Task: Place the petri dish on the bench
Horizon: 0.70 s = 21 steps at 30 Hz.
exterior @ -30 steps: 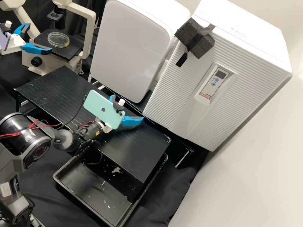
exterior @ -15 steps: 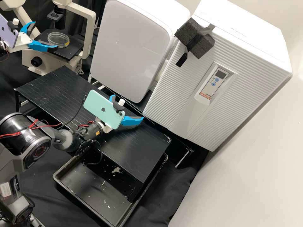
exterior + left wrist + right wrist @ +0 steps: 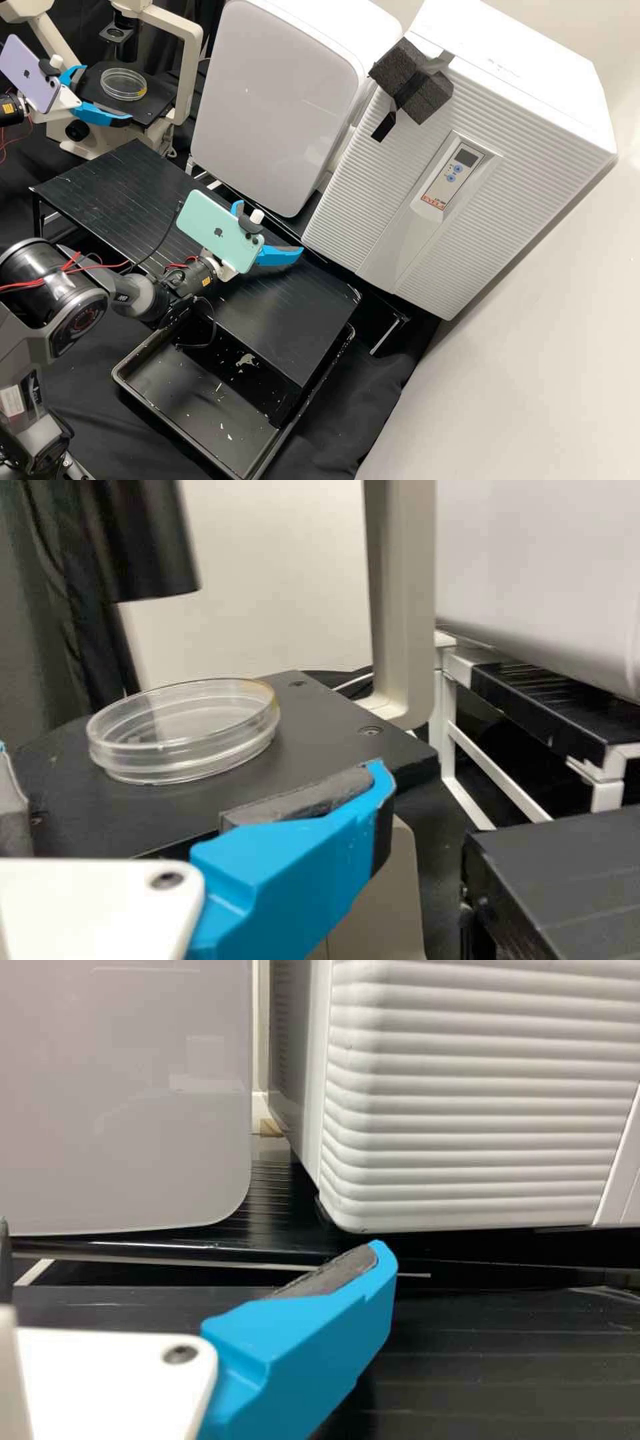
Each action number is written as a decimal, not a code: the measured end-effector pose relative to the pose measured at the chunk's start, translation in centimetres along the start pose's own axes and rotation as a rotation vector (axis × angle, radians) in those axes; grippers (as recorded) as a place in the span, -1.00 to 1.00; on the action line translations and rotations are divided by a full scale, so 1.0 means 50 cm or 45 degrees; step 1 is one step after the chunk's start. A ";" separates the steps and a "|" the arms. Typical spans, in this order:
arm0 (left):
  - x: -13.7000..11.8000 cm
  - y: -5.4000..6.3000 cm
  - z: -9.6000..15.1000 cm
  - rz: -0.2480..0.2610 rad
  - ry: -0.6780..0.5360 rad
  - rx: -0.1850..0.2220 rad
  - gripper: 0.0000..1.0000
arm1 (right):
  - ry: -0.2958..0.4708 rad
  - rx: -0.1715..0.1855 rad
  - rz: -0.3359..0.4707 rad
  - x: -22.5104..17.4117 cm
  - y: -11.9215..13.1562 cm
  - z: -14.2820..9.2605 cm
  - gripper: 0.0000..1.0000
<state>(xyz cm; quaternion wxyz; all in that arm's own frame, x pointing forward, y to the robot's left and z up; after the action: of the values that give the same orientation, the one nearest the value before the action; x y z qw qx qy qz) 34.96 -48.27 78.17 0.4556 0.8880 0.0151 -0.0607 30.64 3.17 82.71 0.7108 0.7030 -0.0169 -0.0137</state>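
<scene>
The clear petri dish (image 3: 123, 85) lies flat on the black stage of a microscope, a yellow mark at its edge. Beside the stage is my left gripper (image 3: 107, 94), fingers apart, its near finger low along the stage's edge. In the left wrist view the dish (image 3: 185, 735) sits beyond and between the spread fingers of the left gripper (image 3: 192, 763), untouched. My right gripper (image 3: 270, 227) is over the black bench (image 3: 100, 187), its fingers apart with nothing between them. The right wrist view has the right gripper (image 3: 195, 1240) facing the gap between two white units.
The microscope's pale upright frame (image 3: 190, 80) rises at the stage's far side, its dark lens column above. Two white appliances (image 3: 267, 100) stand behind the bench. A black tray (image 3: 193, 407) lies in front, below bench height.
My left gripper has come further in from the left edge, rightward and slightly down toward the microscope stage. The right arm and the dish are where they were.
</scene>
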 end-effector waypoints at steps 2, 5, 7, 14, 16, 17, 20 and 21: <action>0.000 0.000 0.000 -0.001 0.000 0.000 1.00 | 0.000 0.000 0.000 0.000 0.000 0.000 1.00; 0.000 0.000 -0.006 -0.004 0.006 -0.007 1.00 | 0.000 0.000 0.000 0.000 0.000 0.000 1.00; 0.000 0.003 -0.012 -0.003 -0.006 -0.018 1.00 | 0.000 0.000 0.000 0.000 0.000 0.000 1.00; -0.024 0.036 -0.032 0.039 -0.019 -0.151 1.00 | 0.000 0.000 0.000 0.000 0.000 0.000 1.00; -0.031 0.051 -0.036 0.066 -0.015 -0.187 1.00 | 0.000 0.000 0.000 0.000 0.000 0.000 1.00; -0.033 0.054 -0.035 0.072 -0.021 -0.196 1.00 | 0.000 0.000 0.000 0.000 0.000 0.000 1.00; -0.037 0.067 -0.038 0.095 -0.021 -0.208 1.00 | 0.000 0.000 0.000 0.000 0.000 0.000 1.00; -0.037 0.066 -0.037 0.095 -0.022 -0.208 1.00 | 0.000 0.000 0.000 0.000 0.000 0.000 1.00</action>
<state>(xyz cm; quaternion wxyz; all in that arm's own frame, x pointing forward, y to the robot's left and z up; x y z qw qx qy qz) 33.55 -48.65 82.16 0.5285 0.8473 -0.0170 -0.0499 30.64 3.17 82.71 0.7108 0.7030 -0.0169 -0.0137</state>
